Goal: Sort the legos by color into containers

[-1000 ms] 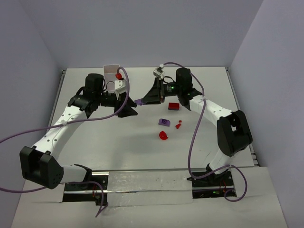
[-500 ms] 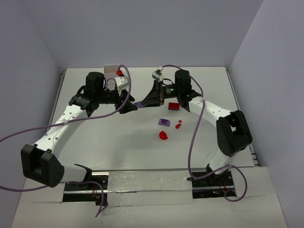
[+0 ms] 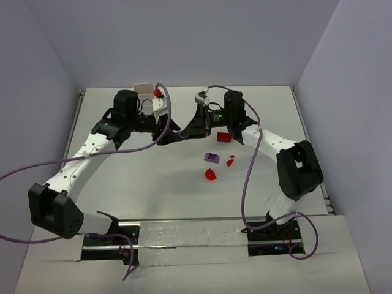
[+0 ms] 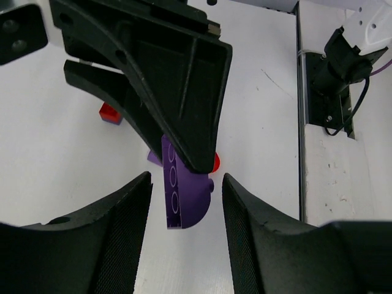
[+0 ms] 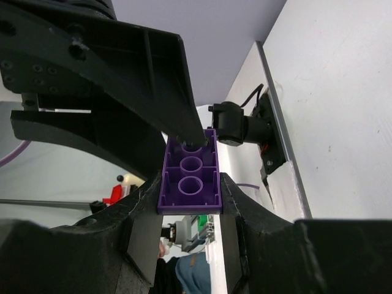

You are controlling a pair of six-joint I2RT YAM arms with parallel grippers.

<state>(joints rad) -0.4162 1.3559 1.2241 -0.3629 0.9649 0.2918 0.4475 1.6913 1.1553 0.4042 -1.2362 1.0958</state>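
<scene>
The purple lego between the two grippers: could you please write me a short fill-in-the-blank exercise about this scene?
1. The right gripper is shut on a ____ brick.
2. The left gripper has its jaws ____ on either side of that brick, with a gap on both sides.
3. The loose piece lying nearest the near edge of the table is ____.
Missing words: purple; open; red.

Purple lego (image 5: 189,177) glossy plastic; left tool (image 4: 185,184) probably matt.
</scene>
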